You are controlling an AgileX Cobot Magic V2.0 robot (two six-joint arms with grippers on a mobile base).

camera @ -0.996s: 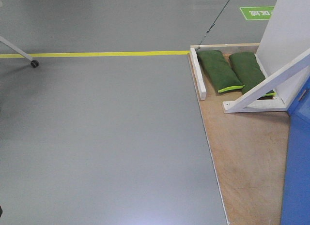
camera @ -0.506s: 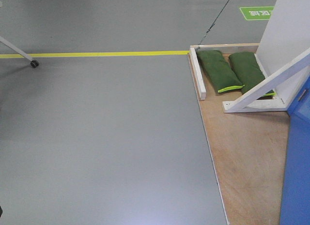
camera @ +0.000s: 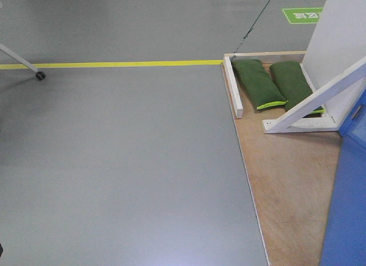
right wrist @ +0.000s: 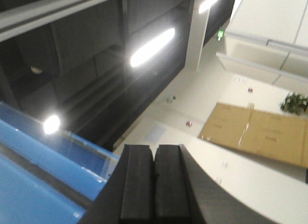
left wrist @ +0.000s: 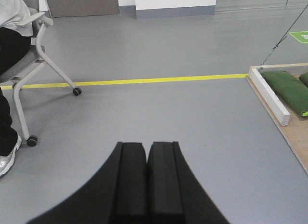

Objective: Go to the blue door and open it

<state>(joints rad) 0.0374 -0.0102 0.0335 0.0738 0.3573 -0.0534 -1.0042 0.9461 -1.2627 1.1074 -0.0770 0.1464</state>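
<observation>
You are past the approach, already swinging the door open. The blue door [camera: 347, 214] shows only as a strip at the lower right edge of the front view, standing on the plywood base [camera: 289, 180] just beside the white slanted brace [camera: 320, 97]. The right wrist view, tilted up toward the ceiling lights, catches more glossy blue [right wrist: 29, 200] at its lower left. No view shows the lever or the lock, so do not reach on a guess. Keep the base where it is and go on swinging the door open until its edge and lock sit well inside the front view. Mind the raised edge of the plywood base, and steer clear of the brace and the 2 green sandbags [camera: 260, 83] behind it, which would likely snag a wheel or an arm. The left gripper [left wrist: 146, 147] is clenched with its 2 fingers pressed together and nothing between them, pointing down over bare grey floor [left wrist: 192, 118], well apart from the door. The right gripper [right wrist: 154, 149] is likewise clenched and empty, and it sits on the door's side, so it seems the natural arm for the door.
</observation>
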